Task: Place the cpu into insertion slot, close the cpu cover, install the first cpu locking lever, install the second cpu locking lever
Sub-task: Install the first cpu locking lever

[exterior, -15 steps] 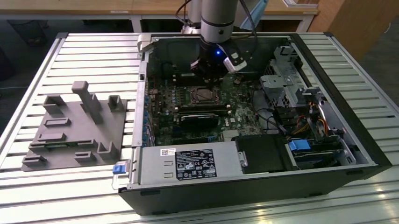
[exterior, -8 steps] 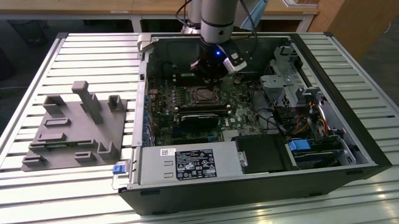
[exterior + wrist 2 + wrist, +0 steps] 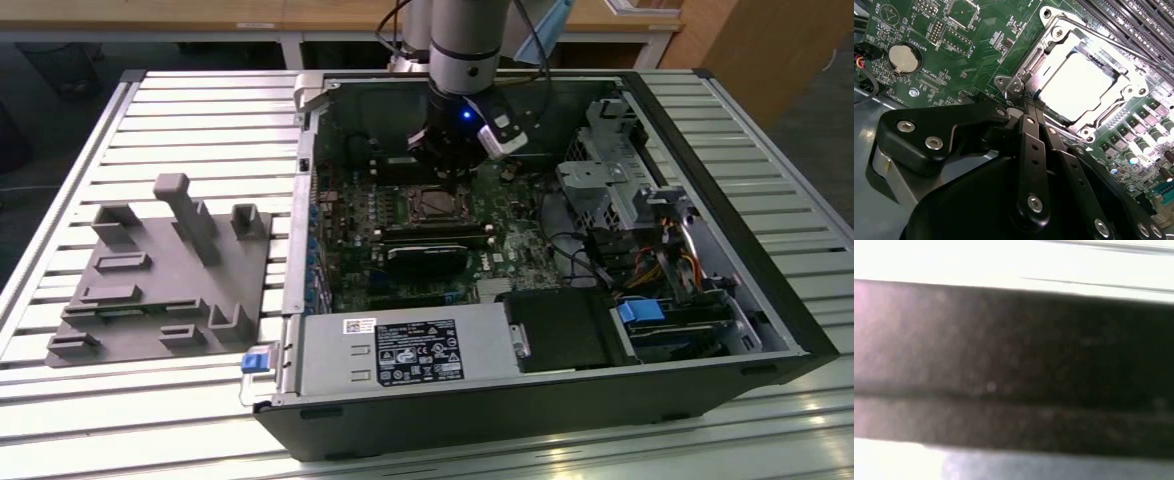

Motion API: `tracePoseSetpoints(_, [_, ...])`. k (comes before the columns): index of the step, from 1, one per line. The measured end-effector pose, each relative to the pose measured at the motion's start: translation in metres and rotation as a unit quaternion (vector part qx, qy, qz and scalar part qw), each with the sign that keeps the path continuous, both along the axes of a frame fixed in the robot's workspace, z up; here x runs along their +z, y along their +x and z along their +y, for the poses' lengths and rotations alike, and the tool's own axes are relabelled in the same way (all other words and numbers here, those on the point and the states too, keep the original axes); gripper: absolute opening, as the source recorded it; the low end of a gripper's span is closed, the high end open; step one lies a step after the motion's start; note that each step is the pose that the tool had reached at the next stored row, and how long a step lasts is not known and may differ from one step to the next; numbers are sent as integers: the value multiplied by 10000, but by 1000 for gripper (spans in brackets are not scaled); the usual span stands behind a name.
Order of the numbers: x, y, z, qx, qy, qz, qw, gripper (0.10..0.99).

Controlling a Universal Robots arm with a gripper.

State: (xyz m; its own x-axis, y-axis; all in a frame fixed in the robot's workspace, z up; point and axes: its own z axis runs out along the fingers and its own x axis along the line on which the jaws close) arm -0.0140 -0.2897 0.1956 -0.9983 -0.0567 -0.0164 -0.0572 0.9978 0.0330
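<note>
Pale silver-grey square cpu (image 3: pixel 1081 85) seated under thin silver metal cpu cover (image 3: pixel 1054 47); black gripper (image 3: pixel 1029 107) fingers pressed together beside its corner.

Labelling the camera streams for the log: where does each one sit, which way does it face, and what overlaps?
Exterior view: off the arm, above the bench, looking down into the open computer case; arm and gripper hang over the socket.
Second wrist view: on the arm, looking along the gripper, fingers together, at the chip under its cover.
First wrist view: on the arm, facing a dark blurred band; nothing identifiable.
Shared: exterior and second wrist views both show gripper and socket.
</note>
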Motion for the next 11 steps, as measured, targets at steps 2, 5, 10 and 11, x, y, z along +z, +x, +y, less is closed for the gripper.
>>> tracePoseSetpoints(2, [-1,0,1,0,4,0,10000,118])
tracePoseSetpoints(5, [-2,1,1,0,10,-1,10000,118])
tracePoseSetpoints(10, [35,4,6,0,22,-8,10000,118])
tracePoseSetpoints(11, [54,3,4,0,15,-4,10000,118])
